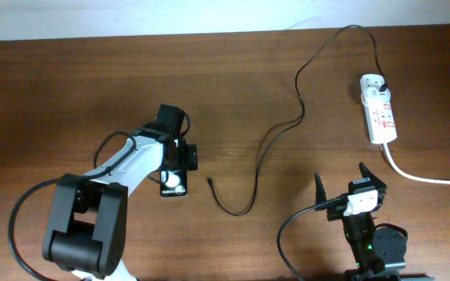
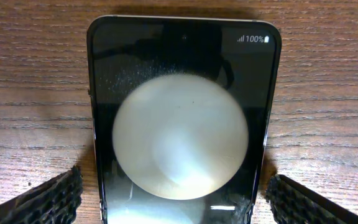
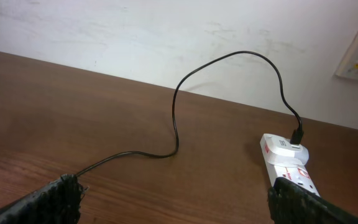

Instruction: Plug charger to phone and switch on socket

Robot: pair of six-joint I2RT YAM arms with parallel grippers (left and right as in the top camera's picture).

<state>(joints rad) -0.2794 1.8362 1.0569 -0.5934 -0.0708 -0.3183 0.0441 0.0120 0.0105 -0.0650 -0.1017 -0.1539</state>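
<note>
Black phone (image 2: 182,124) lengthwise between spread left pincer (image 2: 173,193), status bar (image 2: 253,38) pointing away

Only the looping charger (image 3: 176,121) crosses the table (image 1: 69,94) between phone (image 1: 175,185) and socket (image 1: 380,117).

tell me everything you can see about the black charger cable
The charger is a thin, flexible black cable. One end, a black connector, sits in a white adapter on the far end of the socket. From there it loops across the wooden table and curls to a small free tip lying beside the phone, not touching it.
</note>
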